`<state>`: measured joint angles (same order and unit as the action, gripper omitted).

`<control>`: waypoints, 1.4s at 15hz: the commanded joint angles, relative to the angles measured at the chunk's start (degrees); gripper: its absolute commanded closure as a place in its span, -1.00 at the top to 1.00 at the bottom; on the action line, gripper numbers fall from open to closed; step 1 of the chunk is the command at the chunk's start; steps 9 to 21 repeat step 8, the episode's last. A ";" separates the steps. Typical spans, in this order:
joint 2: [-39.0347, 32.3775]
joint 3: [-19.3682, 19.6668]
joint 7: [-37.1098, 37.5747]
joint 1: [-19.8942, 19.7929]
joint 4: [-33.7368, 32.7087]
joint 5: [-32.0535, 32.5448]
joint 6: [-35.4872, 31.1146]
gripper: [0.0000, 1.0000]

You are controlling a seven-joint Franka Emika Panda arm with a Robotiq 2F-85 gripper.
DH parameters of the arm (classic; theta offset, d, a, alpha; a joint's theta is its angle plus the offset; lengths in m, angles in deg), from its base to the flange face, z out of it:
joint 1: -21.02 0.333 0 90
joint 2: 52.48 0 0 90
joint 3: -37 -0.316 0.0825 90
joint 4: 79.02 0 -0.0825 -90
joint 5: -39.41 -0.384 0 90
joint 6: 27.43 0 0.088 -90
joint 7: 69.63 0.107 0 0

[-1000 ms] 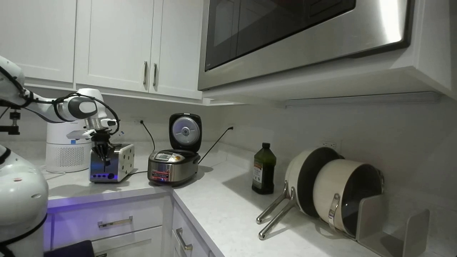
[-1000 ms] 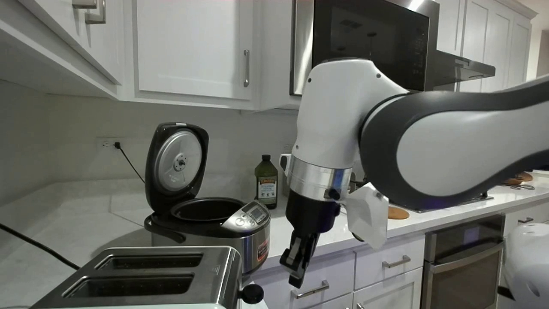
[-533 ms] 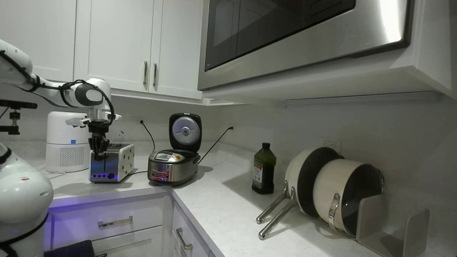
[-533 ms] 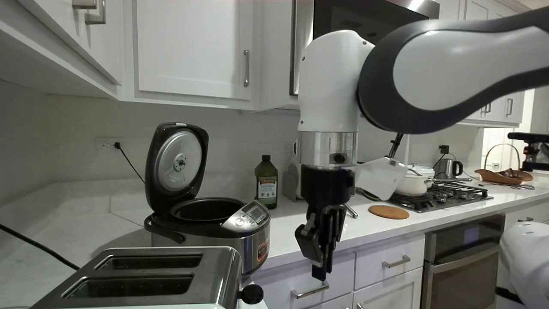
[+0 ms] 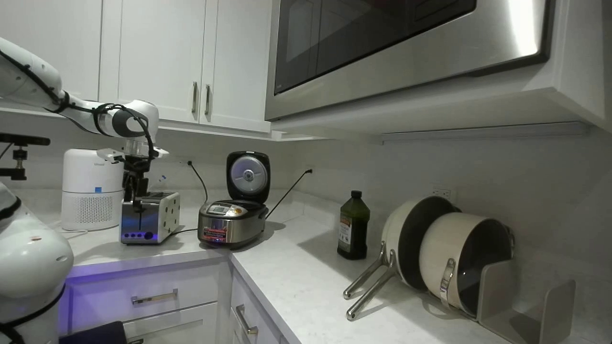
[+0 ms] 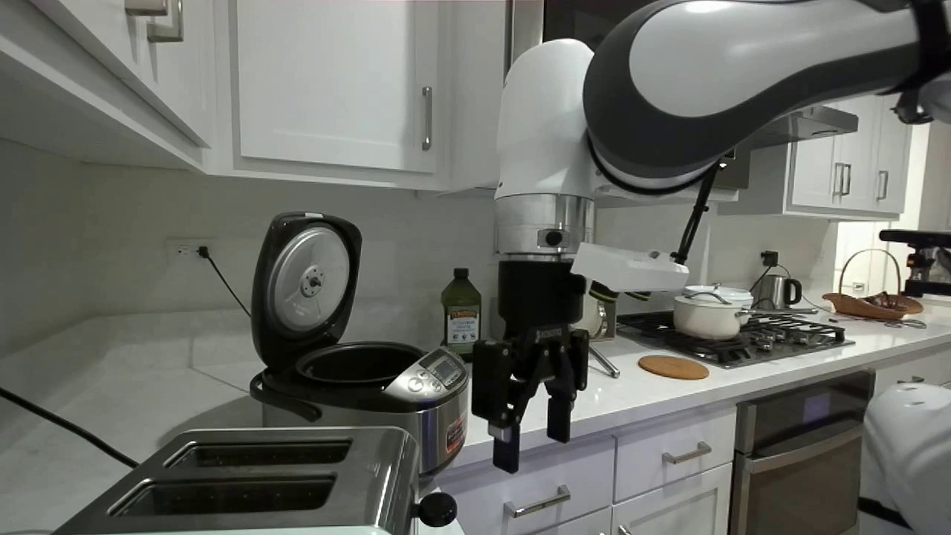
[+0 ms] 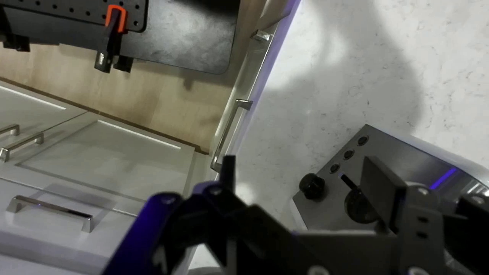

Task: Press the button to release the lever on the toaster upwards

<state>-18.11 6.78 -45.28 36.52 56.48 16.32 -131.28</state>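
Observation:
The silver toaster (image 5: 158, 215) stands on the counter, with its two slots and dark top in front in an exterior view (image 6: 297, 475). A black lever knob (image 6: 437, 510) juts from its front face near the top. The wrist view shows that lever (image 7: 357, 208) partly behind a finger, a dial (image 7: 312, 186) and a row of three small round buttons (image 7: 348, 154). Which button releases the lever I cannot tell. My gripper (image 6: 533, 438) hangs upright in front of the toaster, fingers apart, holding nothing. No contact with the toaster is visible.
A rice cooker (image 6: 364, 386) with raised lid sits beside the toaster. A white appliance (image 5: 92, 191) is behind it. An oil bottle (image 5: 354, 227) and pans (image 5: 444, 253) stand along the counter (image 5: 282, 267), whose front edge runs below the gripper.
My gripper has risen from low in front of the toaster, straightened from a tilt and turned. Its fingers have spread from closed. The toaster and its lever look unmoved.

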 commanded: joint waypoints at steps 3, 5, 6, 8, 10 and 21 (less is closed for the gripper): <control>-4.23 2.51 2.77 1.35 -3.57 -1.46 3.34 1.00; -4.75 3.91 1.72 1.56 -3.59 -2.15 4.55 1.00; -3.16 2.97 1.33 1.66 -1.73 -0.54 1.88 1.00; -3.54 3.77 1.24 1.79 -1.79 -0.92 2.35 1.00; -3.54 3.77 1.24 1.79 -1.79 -0.92 2.35 1.00; -3.54 3.77 1.24 1.79 -1.79 -0.92 2.35 1.00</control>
